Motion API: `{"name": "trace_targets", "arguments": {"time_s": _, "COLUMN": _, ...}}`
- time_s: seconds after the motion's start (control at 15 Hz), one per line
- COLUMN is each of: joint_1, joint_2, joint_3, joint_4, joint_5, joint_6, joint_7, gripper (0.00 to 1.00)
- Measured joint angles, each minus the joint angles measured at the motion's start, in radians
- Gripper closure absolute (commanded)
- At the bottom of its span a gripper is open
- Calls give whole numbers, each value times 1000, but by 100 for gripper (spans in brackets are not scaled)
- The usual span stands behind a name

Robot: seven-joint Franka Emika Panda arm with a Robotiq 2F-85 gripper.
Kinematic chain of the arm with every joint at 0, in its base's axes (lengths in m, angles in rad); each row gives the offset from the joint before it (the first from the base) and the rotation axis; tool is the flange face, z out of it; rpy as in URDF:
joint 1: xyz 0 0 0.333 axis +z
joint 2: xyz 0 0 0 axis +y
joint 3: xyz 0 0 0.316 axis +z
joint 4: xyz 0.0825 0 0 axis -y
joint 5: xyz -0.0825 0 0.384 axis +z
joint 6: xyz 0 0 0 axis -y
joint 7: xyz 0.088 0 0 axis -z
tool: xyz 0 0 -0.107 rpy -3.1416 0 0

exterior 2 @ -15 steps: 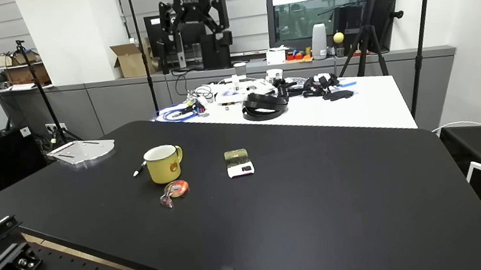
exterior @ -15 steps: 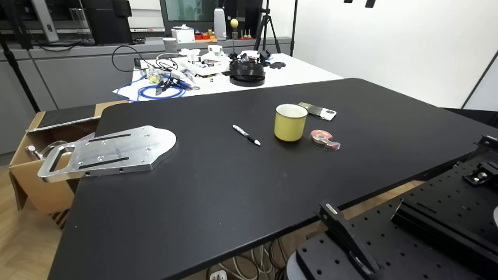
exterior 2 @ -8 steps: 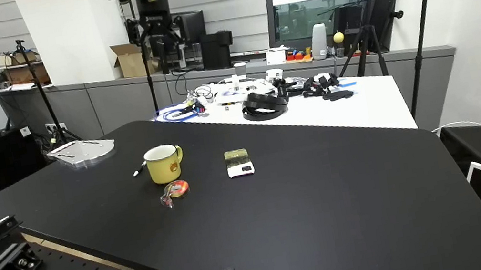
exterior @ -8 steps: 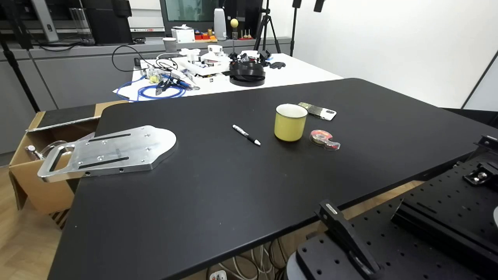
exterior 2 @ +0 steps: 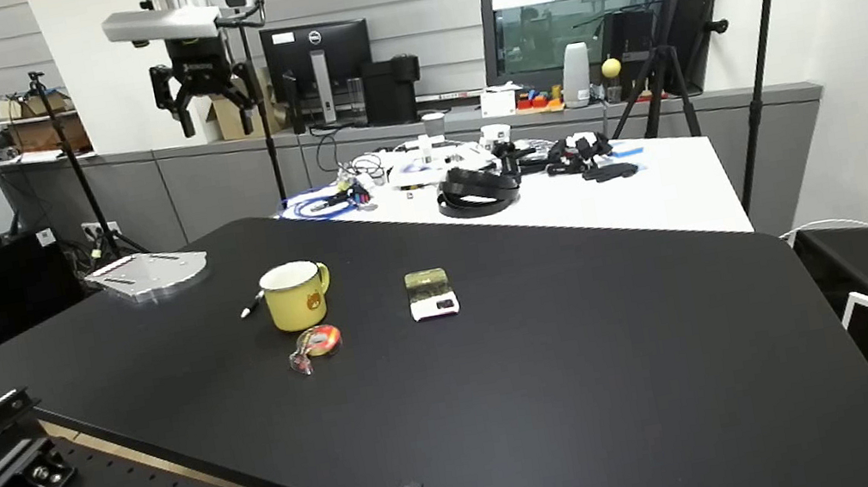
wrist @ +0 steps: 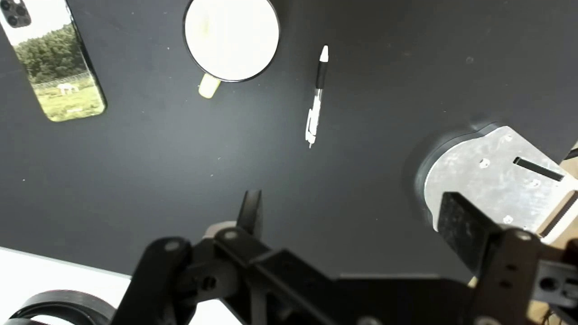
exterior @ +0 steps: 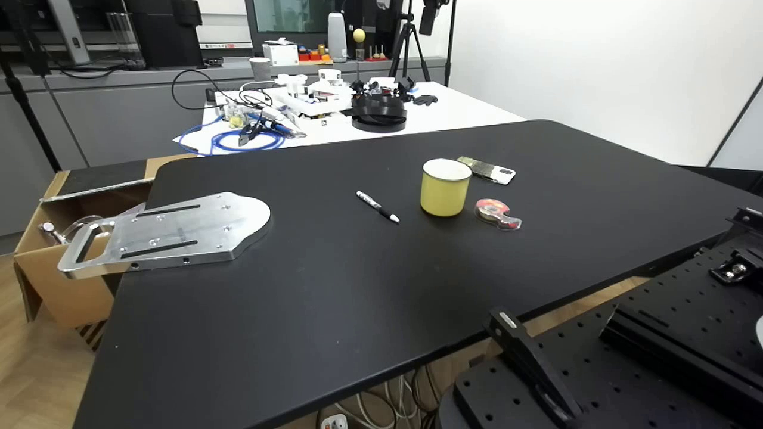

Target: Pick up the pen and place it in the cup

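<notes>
Wrist view: gripper (wrist: 351, 197) spread wide, holding nothing.
Pen (wrist: 318, 90): near cup (wrist: 232, 38) (reaching part, probably).
Pen grab: should go over, down, pinch.

In both exterior views, looking slantwise down across the desk (exterior: 298, 339) toward the window (exterior 2: 582, 24) from well back. In the wrist view, facing down past the fingers (wrist: 465, 230), nearer. In all three, taking in pen (wrist: 317, 97), cup (exterior: 444, 193) and phone (wrist: 63, 67).
</notes>
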Motion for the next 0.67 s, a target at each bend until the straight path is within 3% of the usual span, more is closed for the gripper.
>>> {"name": "trace_targets", "arguments": {"time_s": 0.67, "joint_1": 13, "joint_2": 36, "joint_3": 13, "joint_4": -47, "joint_5": -1, "joint_6": 50, "joint_7": 66, "gripper": 0}}
